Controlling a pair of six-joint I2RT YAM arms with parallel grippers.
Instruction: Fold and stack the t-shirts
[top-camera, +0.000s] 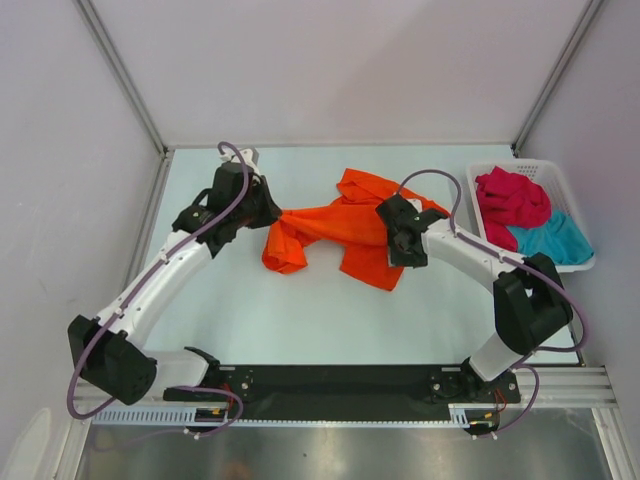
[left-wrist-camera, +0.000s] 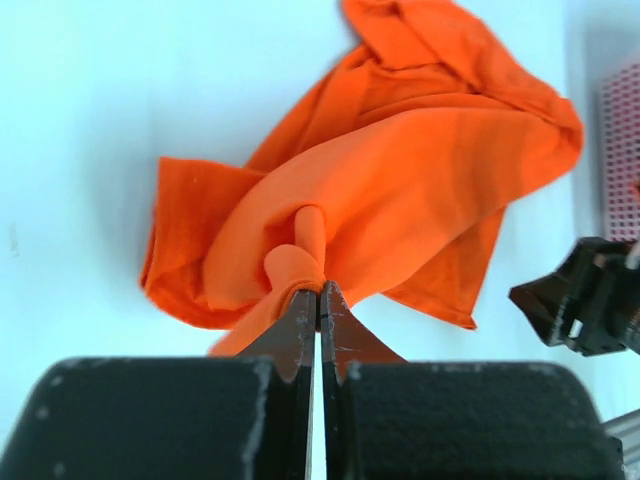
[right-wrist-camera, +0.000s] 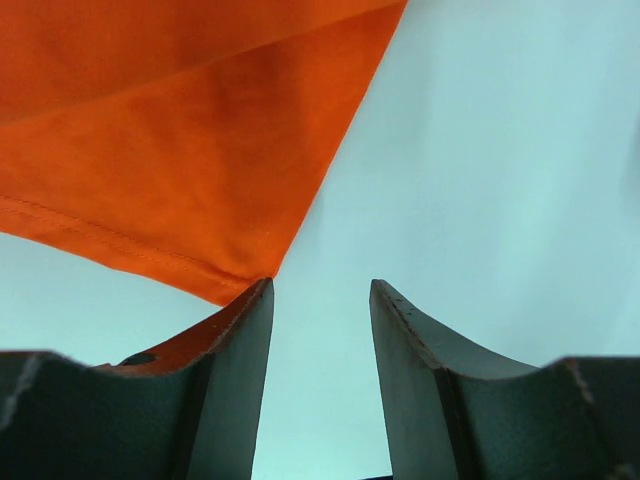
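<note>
Here the left hand pinches the orange t-shirt.

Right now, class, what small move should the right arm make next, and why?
Probably nudge the right gripper sideways onto the hem corner of the orange t-shirt and close. Its jaws stand open over the table beside that corner, while the left gripper is shut on a fold; a second grip could spread the cloth.

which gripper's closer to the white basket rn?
Right. The right gripper, open, hovers over the right part of the orange t-shirt, a short way left of the basket. The left gripper is shut on the shirt's opposite end, much farther left.
</note>
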